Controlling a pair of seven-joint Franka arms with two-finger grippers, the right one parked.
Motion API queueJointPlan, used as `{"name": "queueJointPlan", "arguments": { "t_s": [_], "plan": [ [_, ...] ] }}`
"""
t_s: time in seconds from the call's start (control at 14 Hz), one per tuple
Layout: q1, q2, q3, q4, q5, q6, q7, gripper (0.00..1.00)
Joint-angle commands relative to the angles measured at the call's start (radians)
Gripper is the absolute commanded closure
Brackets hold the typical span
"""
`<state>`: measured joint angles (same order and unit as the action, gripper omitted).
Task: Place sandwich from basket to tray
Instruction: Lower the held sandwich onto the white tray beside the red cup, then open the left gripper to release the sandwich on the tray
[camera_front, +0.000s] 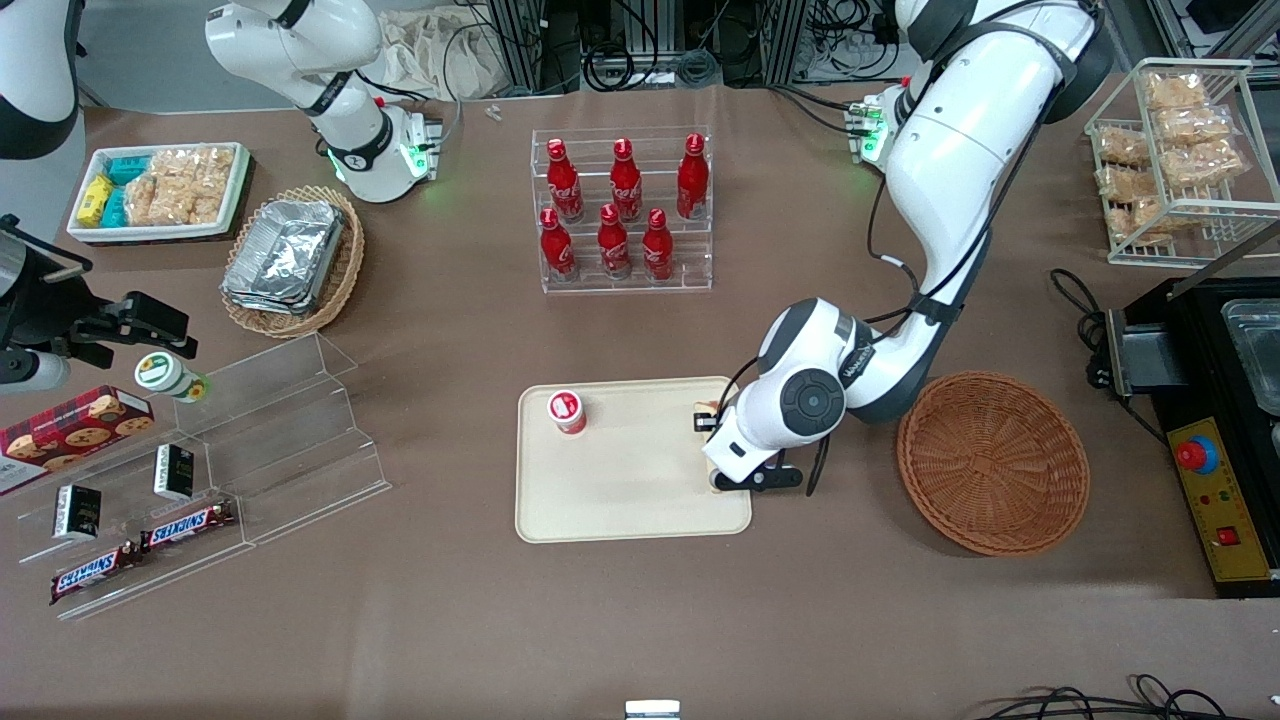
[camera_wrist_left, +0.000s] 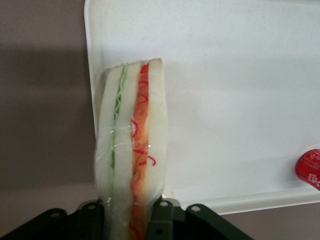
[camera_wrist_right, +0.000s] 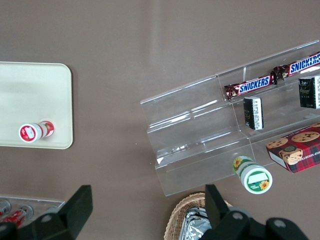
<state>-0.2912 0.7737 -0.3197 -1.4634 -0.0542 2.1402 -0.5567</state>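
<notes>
Already you had the sandwich (camera_wrist_left: 132, 150) out of the basket (camera_front: 992, 462), which sat empty on the desk (camera_front: 450, 620) toward the working arm's end, just beside the tray (camera_front: 630, 490). Your tool (camera_wrist_left: 131, 212) was starting to let go of the sandwich, one finger at each bread face, as it stood on edge just inside the tray's rim nearest the basket. By my reading, you were in the carry-and-place step, close to finished. Next you would need to finish opening your tool, then draw it clear, leaving the sandwich standing on the tray.

From the front, the arm hid nearly all of the sandwich and the grip. Your wrist camera showed both plainly, filling and wrapping included. Only the front view showed the basket; all the views showed a small red-capped cup (camera_front: 567, 411) standing on the tray, well apart from your tool.
</notes>
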Motion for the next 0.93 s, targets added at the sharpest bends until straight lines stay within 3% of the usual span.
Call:
{"name": "queueJointPlan", "arguments": {
  "t_s": [0.0, 0.29, 0.57, 0.86],
  "plan": [
    [0.0, 0.015, -0.006, 0.028, -0.01, 0.001, -0.006, 0.03],
    [0.017, -0.013, -0.006, 0.029, -0.013, -0.025, -0.008, 0.01],
    [0.099, -0.149, -0.006, 0.031, -0.015, -0.228, 0.018, 0.01],
    [0.19, -0.327, 0.005, 0.028, 0.007, -0.468, 0.165, 0.01]
  ]
}}
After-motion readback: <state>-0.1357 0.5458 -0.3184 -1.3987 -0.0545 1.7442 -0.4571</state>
